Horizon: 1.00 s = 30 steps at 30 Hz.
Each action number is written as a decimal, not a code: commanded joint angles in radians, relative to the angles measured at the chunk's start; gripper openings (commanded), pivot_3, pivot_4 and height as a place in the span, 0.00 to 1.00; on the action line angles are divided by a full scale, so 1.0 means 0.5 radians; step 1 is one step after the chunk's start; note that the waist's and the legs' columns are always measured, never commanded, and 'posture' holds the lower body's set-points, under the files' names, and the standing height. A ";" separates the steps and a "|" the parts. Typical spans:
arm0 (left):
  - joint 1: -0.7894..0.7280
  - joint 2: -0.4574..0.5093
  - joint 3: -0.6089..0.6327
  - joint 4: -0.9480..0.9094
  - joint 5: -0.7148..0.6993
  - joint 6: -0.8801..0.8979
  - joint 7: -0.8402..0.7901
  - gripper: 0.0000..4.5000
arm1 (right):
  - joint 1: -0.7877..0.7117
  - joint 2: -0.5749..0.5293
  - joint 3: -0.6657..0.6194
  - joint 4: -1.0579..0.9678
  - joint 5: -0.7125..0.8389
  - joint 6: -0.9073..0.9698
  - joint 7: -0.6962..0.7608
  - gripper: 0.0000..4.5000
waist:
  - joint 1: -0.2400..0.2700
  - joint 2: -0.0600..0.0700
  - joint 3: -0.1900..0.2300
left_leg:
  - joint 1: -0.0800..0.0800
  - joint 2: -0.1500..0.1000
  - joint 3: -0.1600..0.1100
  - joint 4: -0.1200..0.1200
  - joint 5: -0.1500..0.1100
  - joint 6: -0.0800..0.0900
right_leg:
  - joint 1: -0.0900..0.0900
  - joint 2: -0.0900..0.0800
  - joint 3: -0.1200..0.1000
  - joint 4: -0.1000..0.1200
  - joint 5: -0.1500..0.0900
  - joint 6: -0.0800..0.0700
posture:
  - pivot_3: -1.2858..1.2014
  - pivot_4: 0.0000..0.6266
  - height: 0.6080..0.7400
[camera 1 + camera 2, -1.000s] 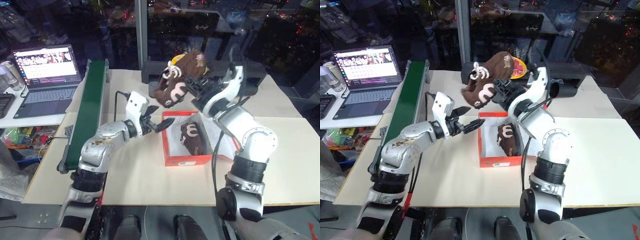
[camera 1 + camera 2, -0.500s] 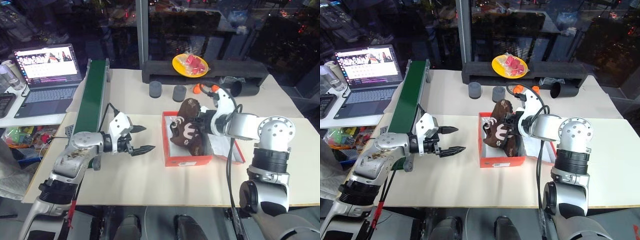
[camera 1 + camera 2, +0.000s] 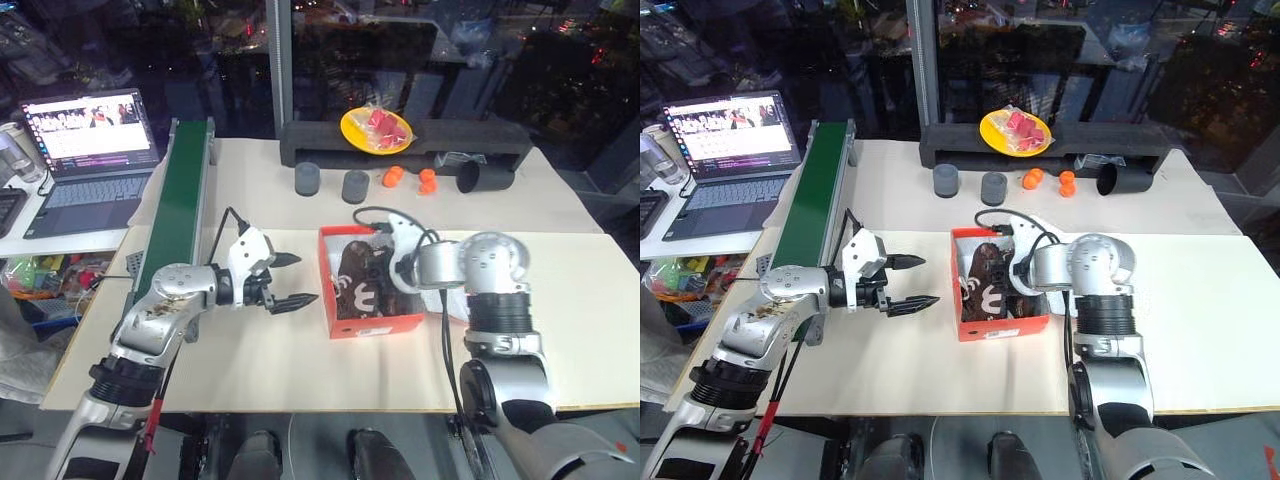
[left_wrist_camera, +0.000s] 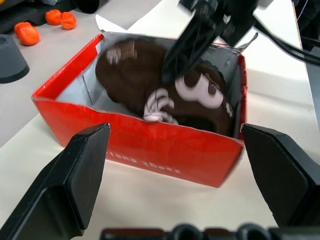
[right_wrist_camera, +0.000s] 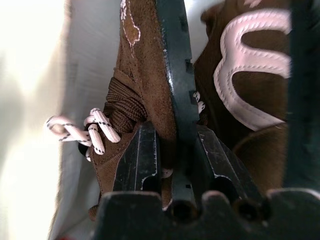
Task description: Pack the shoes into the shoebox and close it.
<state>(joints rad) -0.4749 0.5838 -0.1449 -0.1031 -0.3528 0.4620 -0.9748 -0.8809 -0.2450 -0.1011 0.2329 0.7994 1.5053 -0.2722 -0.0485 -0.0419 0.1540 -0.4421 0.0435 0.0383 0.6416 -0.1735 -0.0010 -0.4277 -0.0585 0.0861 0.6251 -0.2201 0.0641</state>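
Two shoes (image 4: 165,95) lie in the box (image 3: 370,325). Right gripper (image 4: 175,62) reaches down inside, pinching one shoe. Left gripper (image 3: 290,280), wide open, waits just left of it.

a second ago the right gripper (image 3: 1012,279) held a brown shoe (image 3: 983,272) high above the table, behind the red-orange shoebox (image 3: 995,327); it has since swung down and now reaches into the box with the shoe clamped in its narrow jaws, lying beside the other shoe (image 4: 210,102) already inside. the left gripper (image 3: 908,283), which hovered wide open right at the box's far-left corner, has drawn back toward the green conveyor side and now sits apart from the box, fingers spread toward it.
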 commanded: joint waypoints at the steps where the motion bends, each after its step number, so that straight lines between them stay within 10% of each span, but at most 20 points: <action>1: -0.058 -0.025 -0.015 -0.022 0.020 -0.040 -0.010 0.99 | -0.055 -0.012 0.172 0.181 -0.221 -0.164 0.210 0.15 | 0.000 0.000 0.000 | 0.000 0.000 0.000 0.000 0.000 0.000 | 0.000 0.000 0.000 0.000 0.000 0.000 | 0.52 0.24 1.00; 7: -0.081 -0.056 -0.041 0.010 0.043 -0.052 -0.030 0.99 | -0.102 0.020 0.150 0.384 -0.427 -0.300 0.378 0.15 | 0.001 0.000 -0.001 | 0.005 0.000 -0.001 0.000 0.000 0.000 | 0.005 0.001 -0.001 0.001 0.000 0.000 | 0.52 0.24 1.00; 15: -0.112 -0.074 -0.055 0.041 0.058 -0.059 -0.060 1.00 | -0.187 0.068 -0.197 -0.034 -0.441 -0.203 0.316 0.74 | 0.006 0.002 0.001 | 0.002 0.000 -0.001 0.000 0.000 0.000 | 0.002 0.000 -0.001 0.002 0.000 0.000 | 0.52 0.24 1.00; 20: -0.106 -0.065 -0.049 0.032 0.062 -0.048 -0.076 1.00 | -0.275 0.142 -0.523 -0.665 -0.230 0.189 0.340 0.74 | 0.011 0.004 0.002 | -0.006 0.000 -0.004 0.000 0.000 0.000 | -0.004 0.000 -0.003 0.002 0.000 0.000 | 0.52 0.24 1.00; 30: -0.118 -0.075 -0.060 0.079 0.077 -0.058 -0.097 1.00 | 0.388 -0.068 -1.085 -1.255 0.355 0.218 -0.172 0.02 | 0.030 0.004 0.002 | -0.005 -0.003 -0.011 0.002 0.000 0.000 | 0.004 -0.005 -0.014 -0.003 -0.001 -0.001 | 0.52 0.24 1.00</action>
<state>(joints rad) -0.5145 0.5507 -0.1775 -0.0511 -0.3152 0.4565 -1.0154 -0.7230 -0.2610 -0.5759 -0.3139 0.9084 1.6067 -0.2982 -0.0335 -0.0398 0.1549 -0.4448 0.0424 0.0326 0.6425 -0.1735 -0.0008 -0.4256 -0.0605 0.0791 0.6238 -0.2206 0.0638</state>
